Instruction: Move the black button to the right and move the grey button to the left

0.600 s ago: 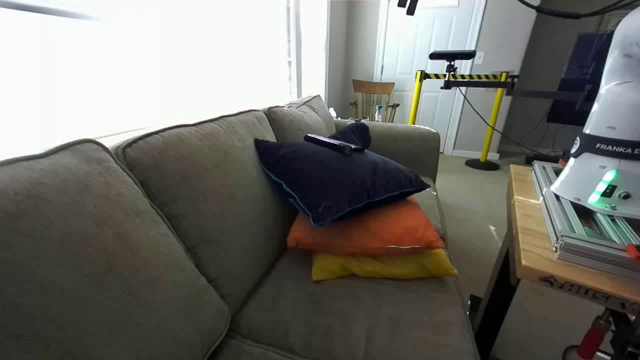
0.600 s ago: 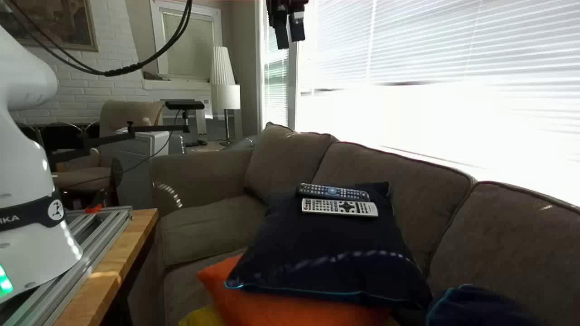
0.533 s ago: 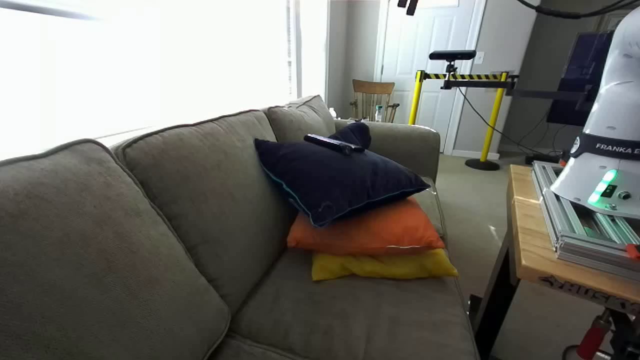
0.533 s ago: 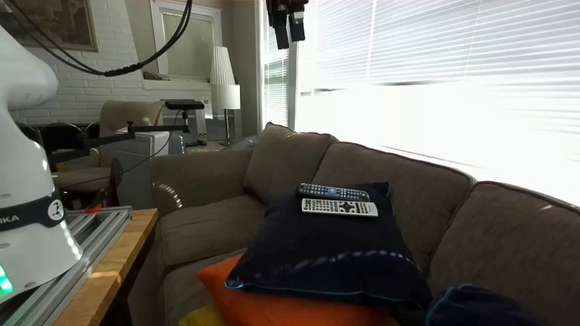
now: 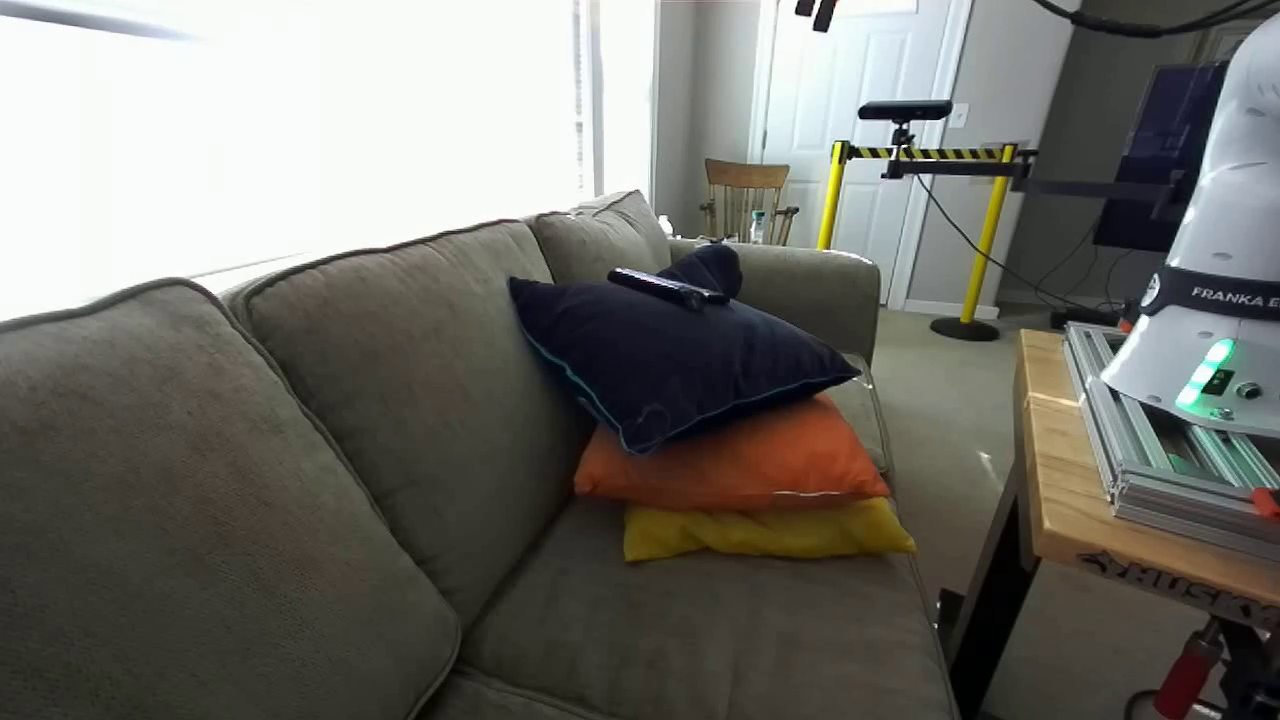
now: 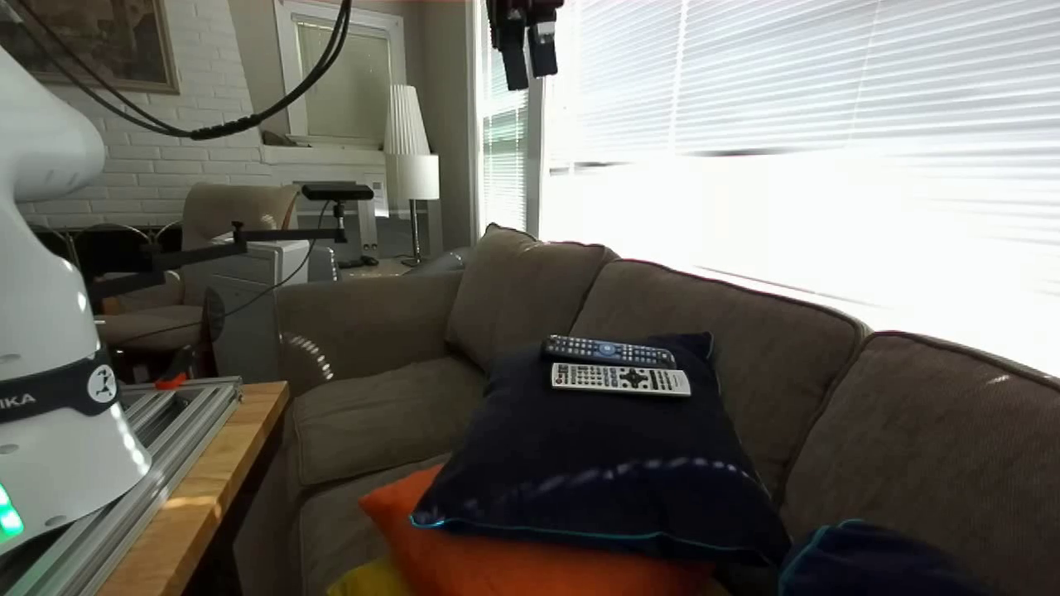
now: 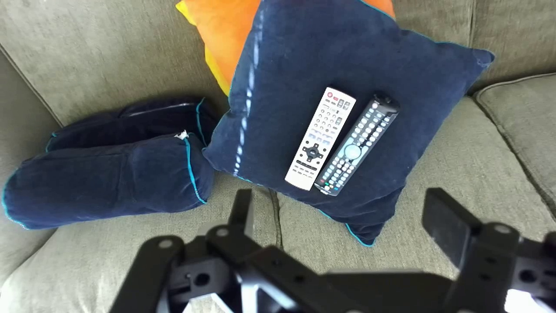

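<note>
Blk gripper (image 7: 341, 208), jaws apart, hi abv grey remote (image 7: 320, 139)

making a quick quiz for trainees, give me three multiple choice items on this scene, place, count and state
1. Where does the pale remote lie?
A) On the orange pillow
B) On the wooden table
C) On the large navy pillow

2. How many remotes show in the wrist view?
A) One
B) Two
C) Four

3. How does the gripper stand?
A) Open
B) Shut, holding nothing
C) Shut on a remote

Key:
1 C: it rests on that pillow in the wrist view.
2 B: the pale one and a black remote lie side by side there.
3 A: its jaws stand wide apart in the wrist view.
</note>
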`<state>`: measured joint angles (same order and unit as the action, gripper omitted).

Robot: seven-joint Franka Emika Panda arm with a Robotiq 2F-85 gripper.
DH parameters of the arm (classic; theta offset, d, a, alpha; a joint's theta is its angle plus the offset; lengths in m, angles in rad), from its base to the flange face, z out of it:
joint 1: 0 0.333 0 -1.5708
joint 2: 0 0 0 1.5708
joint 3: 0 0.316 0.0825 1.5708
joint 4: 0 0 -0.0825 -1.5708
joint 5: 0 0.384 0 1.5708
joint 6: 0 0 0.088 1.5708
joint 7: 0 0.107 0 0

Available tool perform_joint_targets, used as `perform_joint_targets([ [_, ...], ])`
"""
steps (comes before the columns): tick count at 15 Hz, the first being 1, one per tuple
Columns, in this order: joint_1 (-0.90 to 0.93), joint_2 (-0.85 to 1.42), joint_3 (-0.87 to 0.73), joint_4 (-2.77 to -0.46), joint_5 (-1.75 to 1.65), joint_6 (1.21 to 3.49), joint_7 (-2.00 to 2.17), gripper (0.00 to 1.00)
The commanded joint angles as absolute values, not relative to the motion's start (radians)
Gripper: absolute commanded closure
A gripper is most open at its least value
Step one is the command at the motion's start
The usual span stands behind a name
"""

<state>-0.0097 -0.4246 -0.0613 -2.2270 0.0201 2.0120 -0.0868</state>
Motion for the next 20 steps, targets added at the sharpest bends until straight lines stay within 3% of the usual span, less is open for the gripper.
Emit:
perform_joint_targets([
  [1, -0.024, -0.355, -0.081, -2.202, 0.026, 2.093, -0.112, 0.00],
  [6, 0.028, -0.246, -0.143, -2.201, 0.187, 2.290, -0.294, 0.00],
  [11, 0.069, -0.229, -0.110, -2.261, 0.408, 2.306, -0.324, 0.00],
  [20, 0.061, -0.203, -0.068, -2.367, 0.320, 2.320, -0.342, 0.00],
])
